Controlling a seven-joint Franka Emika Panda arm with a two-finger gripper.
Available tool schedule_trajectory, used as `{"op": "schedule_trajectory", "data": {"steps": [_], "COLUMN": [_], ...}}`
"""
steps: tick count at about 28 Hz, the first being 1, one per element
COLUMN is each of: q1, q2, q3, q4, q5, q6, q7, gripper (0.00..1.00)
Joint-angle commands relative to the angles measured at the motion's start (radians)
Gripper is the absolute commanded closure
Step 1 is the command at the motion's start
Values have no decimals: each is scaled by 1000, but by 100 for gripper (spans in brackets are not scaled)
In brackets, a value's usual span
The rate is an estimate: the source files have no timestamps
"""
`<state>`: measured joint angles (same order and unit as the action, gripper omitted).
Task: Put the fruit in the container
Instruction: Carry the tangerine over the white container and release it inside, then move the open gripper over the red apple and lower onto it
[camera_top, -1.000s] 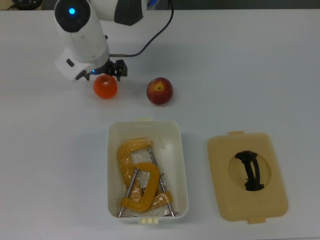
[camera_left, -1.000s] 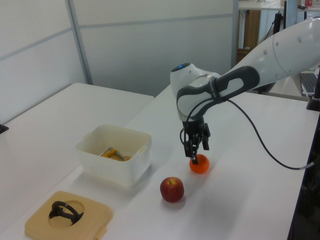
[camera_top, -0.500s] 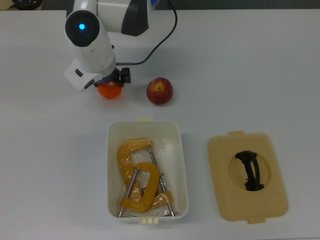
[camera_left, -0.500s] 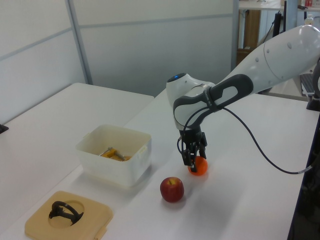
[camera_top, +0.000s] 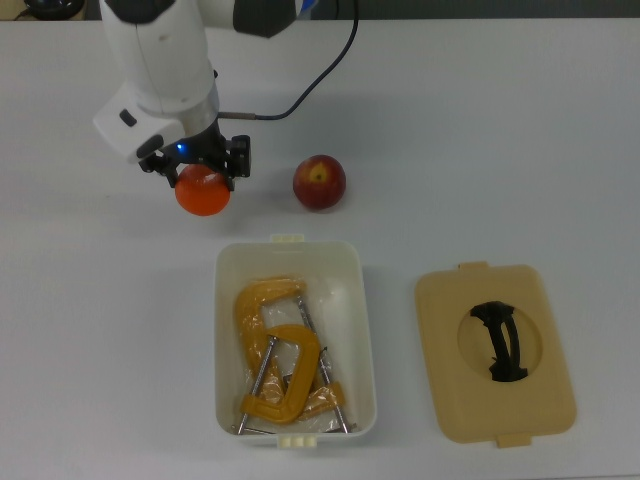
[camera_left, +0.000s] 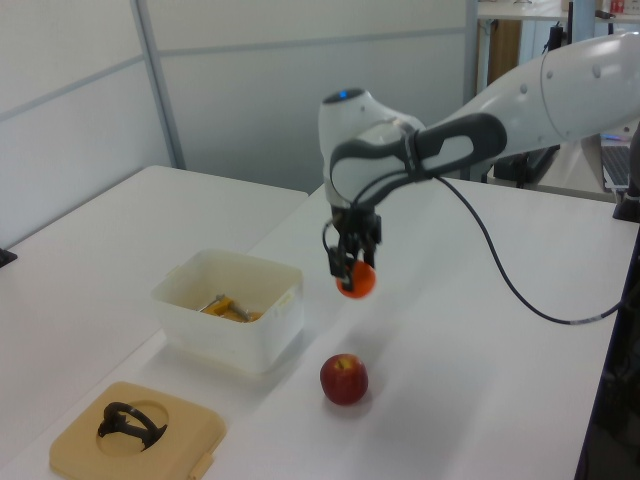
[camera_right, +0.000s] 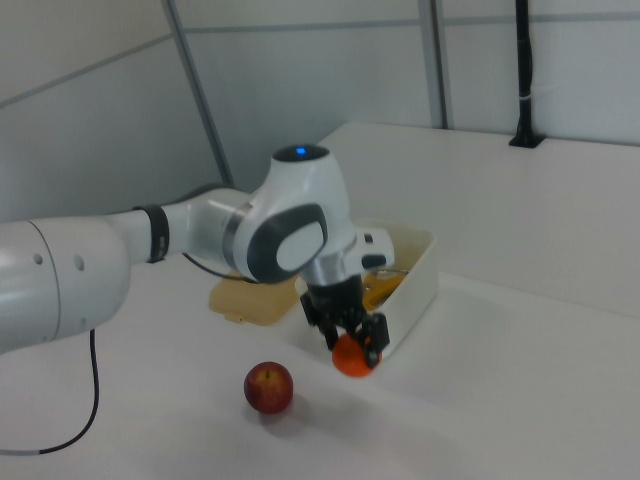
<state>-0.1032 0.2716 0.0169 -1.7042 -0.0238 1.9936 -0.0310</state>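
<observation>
Orange fruit (camera_top: 202, 193) sits clamped between my jaws (camera_top: 200, 172), which are closed onto its upper half, and it hangs clear of the tabletop (camera_top: 500, 130); the left view shows it (camera_left: 355, 282) in the air with open space under it. I take the tub (camera_top: 365, 330) as my landmark. In the top view, the orange is above the tub's upper left corner, outside the rim, and near it. In the left view it hangs just off the tub's (camera_left: 260, 340) right side and a little higher than the rim. In the right view it (camera_right: 353, 357) shows in front of the near wall of the tub (camera_right: 420, 280). The red fruit (camera_top: 319, 182) rests on the tabletop just past the tub's upper short end in the top view, toward the right corner, apart from both the tub and the orange; its yellow patch faces up. In the left view it (camera_left: 344, 379) lies in front and to the right of the tub. Inside the tub lie orange-yellow clamps (camera_top: 275, 360) with metal screws, filling most of the floor. To the right of the tub in the top view, well apart, the tan lid (camera_top: 440, 330) lies flat with its black handle (camera_top: 500, 342) up.
</observation>
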Motion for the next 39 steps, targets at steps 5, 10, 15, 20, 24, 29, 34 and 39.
{"op": "schedule_trajectory", "data": {"steps": [5,10,15,20,24,29,34,39], "q1": [48,66,88,102,106,106,108,106], "q2": [0,14,55,96,112,103,49,-25], "q3": [0,32,35,35,35,35,37,83], "q4": [130,146,141,138,118,107,107,78], "q5": [-44,-57,-107,-126,-127,-104,-104,-100], "q6": [31,241,494,554,554,541,366,131], "q7": [53,56,59,57,57,157,207,180], "gripper": [67,57,53,49,44,0,0,0]}}
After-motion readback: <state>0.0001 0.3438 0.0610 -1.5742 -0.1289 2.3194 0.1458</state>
